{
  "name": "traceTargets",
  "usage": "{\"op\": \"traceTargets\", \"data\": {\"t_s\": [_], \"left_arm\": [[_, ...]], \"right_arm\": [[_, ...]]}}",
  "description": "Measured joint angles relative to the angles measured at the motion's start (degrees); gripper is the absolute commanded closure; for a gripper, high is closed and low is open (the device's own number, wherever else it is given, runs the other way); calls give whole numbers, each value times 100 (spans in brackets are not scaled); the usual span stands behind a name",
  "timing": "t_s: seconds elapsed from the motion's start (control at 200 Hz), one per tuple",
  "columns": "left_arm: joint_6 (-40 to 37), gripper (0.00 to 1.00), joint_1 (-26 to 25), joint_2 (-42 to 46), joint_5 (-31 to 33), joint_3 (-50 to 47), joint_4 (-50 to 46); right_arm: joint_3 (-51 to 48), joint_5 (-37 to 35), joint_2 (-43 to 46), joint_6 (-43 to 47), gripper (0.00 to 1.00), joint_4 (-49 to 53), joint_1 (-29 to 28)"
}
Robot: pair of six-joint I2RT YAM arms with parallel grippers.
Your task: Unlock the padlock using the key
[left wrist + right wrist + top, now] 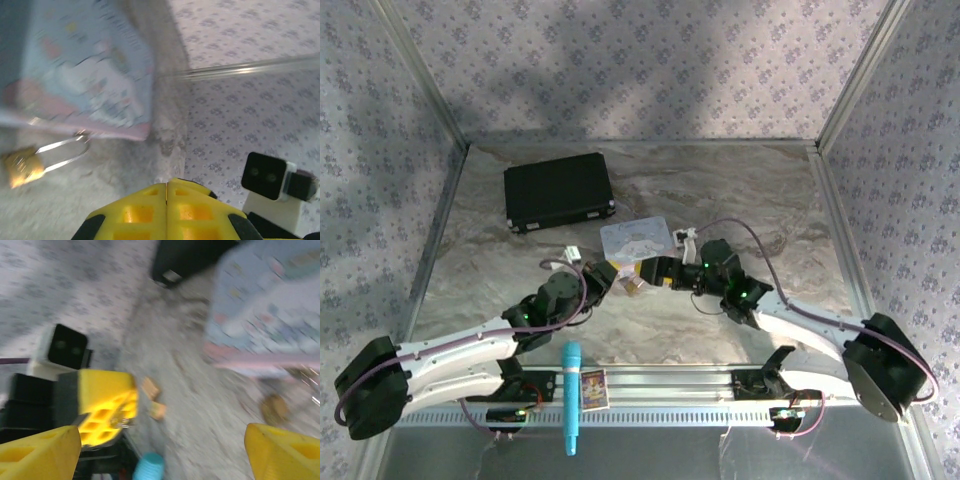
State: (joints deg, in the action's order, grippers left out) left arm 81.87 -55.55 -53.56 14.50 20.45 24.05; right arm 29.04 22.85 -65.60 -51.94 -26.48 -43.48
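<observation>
Small brass-gold padlock [22, 169] at left edge of left wrist view, on marbled tabletop [125, 175]. Thin shackle runs right toward pastel cartoon tin [85, 75]. Closed left gripper [166, 192] bottom centre, padlock up-left of it; cannot tell if key is pinched. Wide-open right gripper [162, 445]: padlock blurred, just above its right finger.

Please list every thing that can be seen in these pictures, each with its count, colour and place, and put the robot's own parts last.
padlock: one, brass-gold, at the tin's edge
tin: one, pastel blue and pink, table centre
wooden cubes: two, tan, beside the left gripper
case: one, black, far left of the table
cylinder: one, teal, on the near rail
card: one, purple and yellow, beside the cylinder
left gripper: one, yellow, shut, near the padlock
right gripper: one, yellow, open, facing the tin
</observation>
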Motion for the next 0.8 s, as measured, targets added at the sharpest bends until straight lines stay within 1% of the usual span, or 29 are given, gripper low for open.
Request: {"op": "traceTargets", "data": {"t_s": [0.05, 0.105, 0.145, 0.215, 0.295, 0.395, 0.46, 0.56, 0.62, 0.69, 0.76, 0.8], "left_arm": [[-387, 100, 63, 0, -55, 76, 245], [-743, 100, 92, 0, -131, 166, 505], [-946, 100, 92, 2, -188, 229, 684], [-1224, 100, 92, 20, -273, 291, 1021], [-1414, 100, 92, 33, -319, 299, 1362], [-1556, 100, 92, 33, -350, 304, 1624], [-1615, 100, 92, 33, -378, 315, 1692], [-1652, 100, 92, 33, -387, 319, 1777], [-1655, 100, 92, 33, -398, 321, 1818], [-1655, 100, 111, 31, -396, 330, 1821], [-1655, 100, 122, 24, -374, 330, 1821], [-1655, 100, 133, 20, -354, 330, 1818]], "right_arm": [[76, 125, -26, -96, 23, -363, 13], [157, 267, -131, -199, 32, -769, 13], [216, 385, -240, -343, 37, -1084, 13], [273, 549, -433, -551, 41, -1589, 13], [286, 660, -566, -680, 46, -1921, -4], [302, 743, -662, -807, 57, -2181, -44], [308, 807, -708, -887, 61, -2354, -66], [328, 855, -772, -979, 62, -2562, -81], [348, 870, -828, -1025, 66, -2677, -81], [358, 914, -920, -1104, 75, -2863, -81], [380, 957, -1025, -1176, 77, -3029, -81], [385, 957, -1071, -1196, 83, -3104, -81]]}}
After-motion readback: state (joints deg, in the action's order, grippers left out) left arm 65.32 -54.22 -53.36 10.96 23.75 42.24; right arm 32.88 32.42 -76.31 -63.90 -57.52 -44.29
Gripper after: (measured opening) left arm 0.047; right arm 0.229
